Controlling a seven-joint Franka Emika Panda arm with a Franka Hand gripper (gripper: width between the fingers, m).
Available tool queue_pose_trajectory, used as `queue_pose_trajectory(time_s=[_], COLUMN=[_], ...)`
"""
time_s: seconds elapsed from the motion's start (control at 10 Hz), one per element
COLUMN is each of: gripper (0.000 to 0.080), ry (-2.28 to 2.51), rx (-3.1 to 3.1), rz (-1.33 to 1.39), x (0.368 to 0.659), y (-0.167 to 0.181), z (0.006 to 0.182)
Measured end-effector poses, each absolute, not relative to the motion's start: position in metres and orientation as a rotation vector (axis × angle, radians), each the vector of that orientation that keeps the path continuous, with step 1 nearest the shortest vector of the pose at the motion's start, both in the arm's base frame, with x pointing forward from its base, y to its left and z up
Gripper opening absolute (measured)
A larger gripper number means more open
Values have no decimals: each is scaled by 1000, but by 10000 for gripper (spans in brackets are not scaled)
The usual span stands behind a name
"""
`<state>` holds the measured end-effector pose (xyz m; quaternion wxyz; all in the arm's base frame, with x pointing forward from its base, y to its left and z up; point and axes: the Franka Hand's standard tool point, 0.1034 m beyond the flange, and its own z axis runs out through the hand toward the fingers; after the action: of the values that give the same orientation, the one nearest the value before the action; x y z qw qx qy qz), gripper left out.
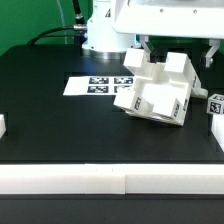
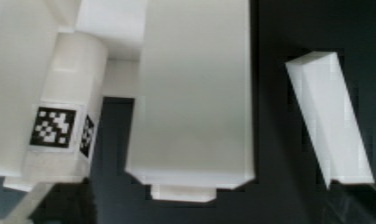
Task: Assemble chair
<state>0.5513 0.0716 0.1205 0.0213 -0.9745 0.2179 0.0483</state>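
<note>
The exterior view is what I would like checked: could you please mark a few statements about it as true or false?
1. The marker board lies flat on the exterior view's left of the partly built chair. True.
2. The table is white. False: it is black.
3. The pincer is above the chair with its jaws apart. True.
4. The small tagged part lies on the marker board. False: it stands on the table at the exterior view's right of the chair, apart from the board.
</note>
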Motion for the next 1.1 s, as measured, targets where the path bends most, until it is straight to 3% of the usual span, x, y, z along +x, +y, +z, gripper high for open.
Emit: queue_pose_trajectory(time_s=[0.3, 1.1], gripper=[648, 648], ry=[674, 596], rx=[-3001, -3024], rz=[156, 156], x=[521, 516], y=[73, 50], z=[141, 128])
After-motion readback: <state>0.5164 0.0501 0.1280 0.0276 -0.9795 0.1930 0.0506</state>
